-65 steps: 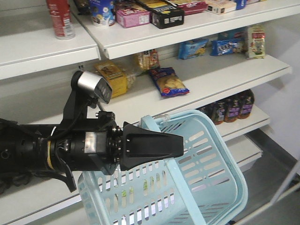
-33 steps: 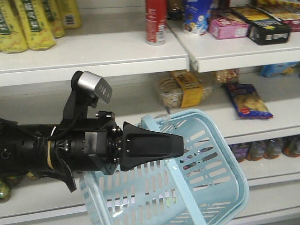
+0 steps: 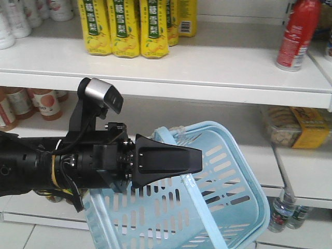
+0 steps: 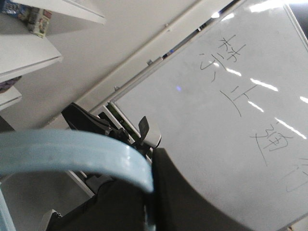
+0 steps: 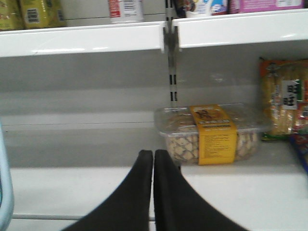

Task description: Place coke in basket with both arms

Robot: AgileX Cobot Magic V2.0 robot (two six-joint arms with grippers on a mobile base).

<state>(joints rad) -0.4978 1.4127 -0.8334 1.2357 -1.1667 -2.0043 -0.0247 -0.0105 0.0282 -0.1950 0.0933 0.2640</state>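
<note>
Left gripper point(image 3: 193, 161): clamped on the basket's handle point(image 4: 72, 151); the basket point(image 3: 223, 220) hung tilted below it, apparently empty.
Right gripper point(image 5: 153, 161): fingers pressed together, holding nothing, pointing at a shelf.
Change: within a second the shelving had slid across the front view. The snack packets were gone, and yellow bottles point(image 3: 124, 26) and a red can point(image 3: 295, 33) stood above. Arm and basket kept their pose.
Coke: none to be made out; I judged the search unfinished.
Room: the shelf edge point(image 3: 166, 85) jutted behind the basket; open shelf lay beside the biscuit tub point(image 5: 209, 132).
</note>
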